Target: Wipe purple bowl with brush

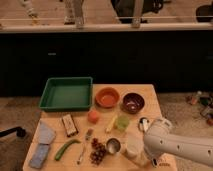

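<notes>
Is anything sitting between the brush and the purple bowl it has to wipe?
Nothing visible does: bare table separates the brush head from the purple bowl. The gripper is hidden beneath the white arm, at the table's front right.

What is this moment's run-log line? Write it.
gripper: open, low at table's near-right corner | brush: on table, not yet grasped | purple bowl: beside orange bowl, not yet wiped

Matt wooden worktop (150,97) carries a glossy purple bowl (133,102), a glossy orange bowl (107,97), a green plastic tray (66,93) and a shiny metal cup (113,145). The arm's smooth white shell (172,145) hides the gripper at front right.
</notes>
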Available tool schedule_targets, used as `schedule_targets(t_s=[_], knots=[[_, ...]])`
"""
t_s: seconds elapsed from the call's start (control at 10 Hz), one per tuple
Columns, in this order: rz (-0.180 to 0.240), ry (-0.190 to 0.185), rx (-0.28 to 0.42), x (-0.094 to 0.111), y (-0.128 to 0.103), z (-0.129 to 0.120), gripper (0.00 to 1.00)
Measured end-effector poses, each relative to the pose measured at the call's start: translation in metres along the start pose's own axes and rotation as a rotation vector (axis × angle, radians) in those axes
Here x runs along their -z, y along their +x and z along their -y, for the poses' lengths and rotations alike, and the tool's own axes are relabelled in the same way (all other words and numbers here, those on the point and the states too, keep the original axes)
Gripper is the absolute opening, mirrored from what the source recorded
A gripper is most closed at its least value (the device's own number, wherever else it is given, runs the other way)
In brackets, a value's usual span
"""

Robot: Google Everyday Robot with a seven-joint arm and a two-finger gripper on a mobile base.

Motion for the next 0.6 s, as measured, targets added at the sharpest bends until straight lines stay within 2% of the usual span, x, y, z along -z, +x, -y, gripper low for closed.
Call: schedule_targets(t_s=[0.6], knots=[[0.013,0.002,-0.012,-0.013,0.006,-0.01,0.8]])
